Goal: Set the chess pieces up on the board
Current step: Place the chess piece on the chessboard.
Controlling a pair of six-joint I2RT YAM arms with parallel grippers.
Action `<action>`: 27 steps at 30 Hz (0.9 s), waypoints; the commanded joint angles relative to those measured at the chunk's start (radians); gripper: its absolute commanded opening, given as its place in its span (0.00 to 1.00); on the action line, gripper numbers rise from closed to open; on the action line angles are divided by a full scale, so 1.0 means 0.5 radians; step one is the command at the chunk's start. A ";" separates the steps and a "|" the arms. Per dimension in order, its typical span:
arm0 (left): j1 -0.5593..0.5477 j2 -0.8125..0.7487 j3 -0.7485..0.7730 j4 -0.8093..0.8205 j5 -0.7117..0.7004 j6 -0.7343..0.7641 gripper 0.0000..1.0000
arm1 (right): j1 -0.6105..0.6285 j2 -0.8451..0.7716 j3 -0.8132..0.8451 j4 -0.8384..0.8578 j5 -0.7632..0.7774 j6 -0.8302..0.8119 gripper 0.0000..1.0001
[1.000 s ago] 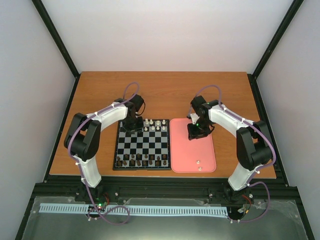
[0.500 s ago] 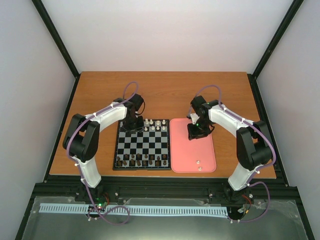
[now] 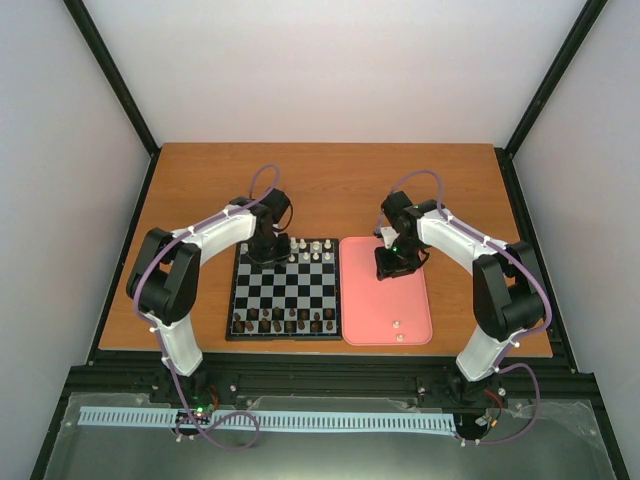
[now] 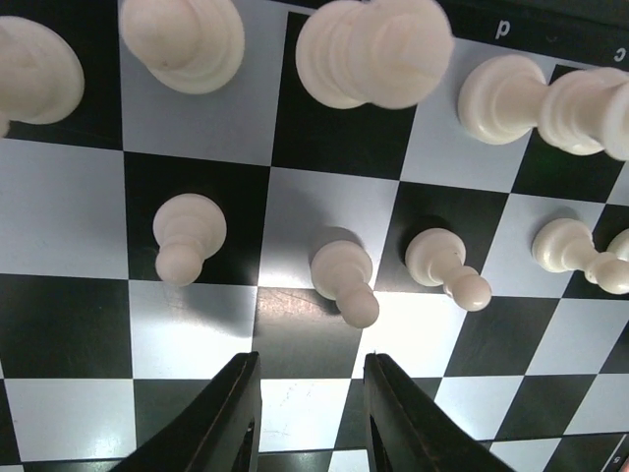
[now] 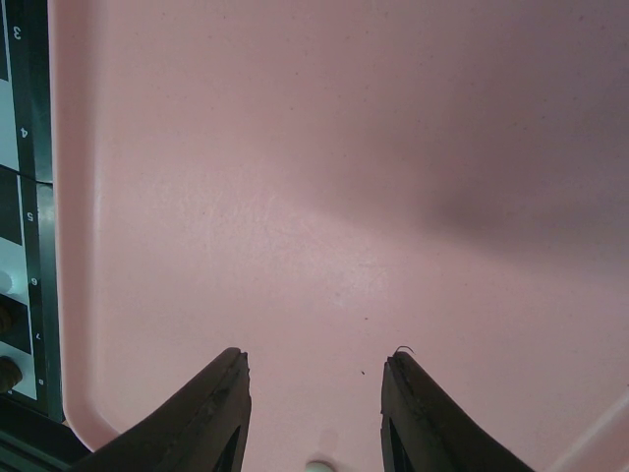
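in the top view our left claw (image 3: 263,250) hangs over the upper left corner of the board (image 3: 290,290), which lies on the desk (image 3: 200,190) at mid frame. its wrist view shows the jaws only partly apart and holding nothing, just below a pawn (image 4: 344,280). the white chess pieces (image 4: 187,236) stand in two rows along the board's upper edge. our right claw (image 5: 314,369) is spread wider over the pink tray (image 5: 295,197), also empty. two pale pieces (image 3: 398,330) lie in the tray's lower part.
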 commanded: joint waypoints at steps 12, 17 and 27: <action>-0.033 0.043 0.092 -0.005 -0.124 -0.039 0.31 | -0.018 0.021 0.023 0.026 -0.005 -0.019 0.38; -0.033 0.095 0.155 -0.004 -0.169 -0.034 0.30 | -0.016 0.032 0.029 0.024 -0.010 -0.018 0.38; -0.033 0.124 0.191 -0.028 -0.206 -0.025 0.27 | -0.018 0.035 0.023 0.024 -0.010 -0.023 0.38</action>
